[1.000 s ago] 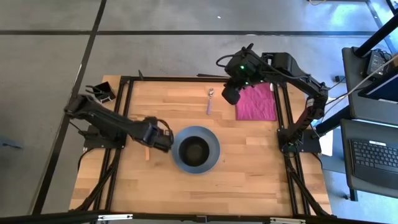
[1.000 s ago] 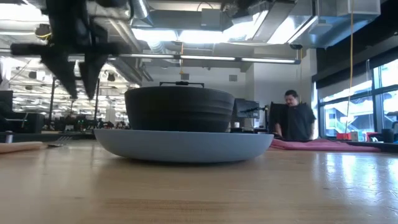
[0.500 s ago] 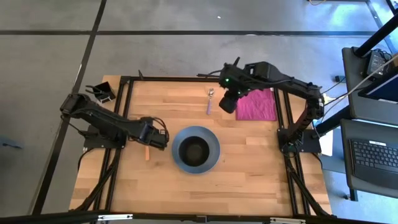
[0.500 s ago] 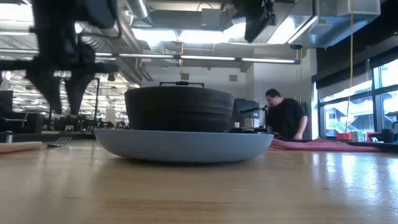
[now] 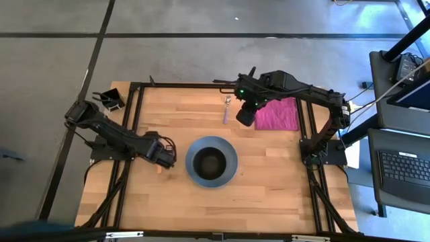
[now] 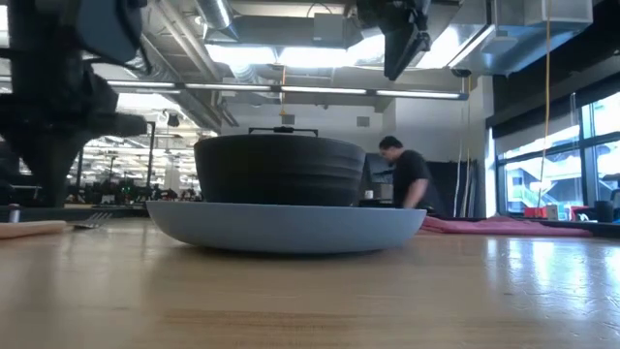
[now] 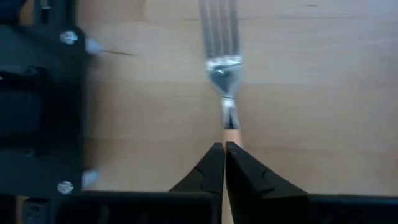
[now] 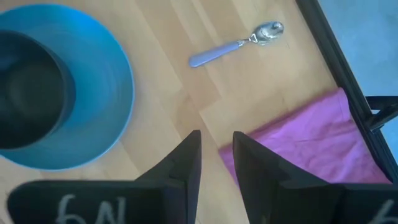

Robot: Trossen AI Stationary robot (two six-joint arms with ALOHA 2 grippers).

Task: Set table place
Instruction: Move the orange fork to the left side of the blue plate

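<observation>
The grey-blue plate (image 5: 230, 169) sits mid-table with the black bowl (image 5: 210, 161) standing in it; both fill the low view, plate (image 6: 286, 225) under bowl (image 6: 281, 170). Left of the plate the orange-handled fork (image 7: 222, 50) lies flat on the wood, with my left gripper (image 5: 164, 158) just above it and shut. The purple-handled spoon (image 5: 226, 111) lies near the far edge. Beside it my right gripper (image 8: 216, 146) hangs above the table with a gap between its fingers and nothing in it. My left gripper hovers empty over the fork's orange handle (image 7: 230, 133), just behind the metal neck. The fingers point down at it from above. The fork lies flat on the table, its tines pointing away from the fingers.
A pink cloth (image 5: 277, 113) lies at the far right corner, next to my right gripper. A small black holder (image 5: 111, 99) sits off the table's far left corner. Bare wood runs along the near edge. A person (image 6: 402, 174) walks in the room behind.
My left gripper has drawn away from the plate toward the table's left edge, come down above the fork and shut. My right gripper has come lower near the pink cloth's edge. The person behind has walked leftward.
</observation>
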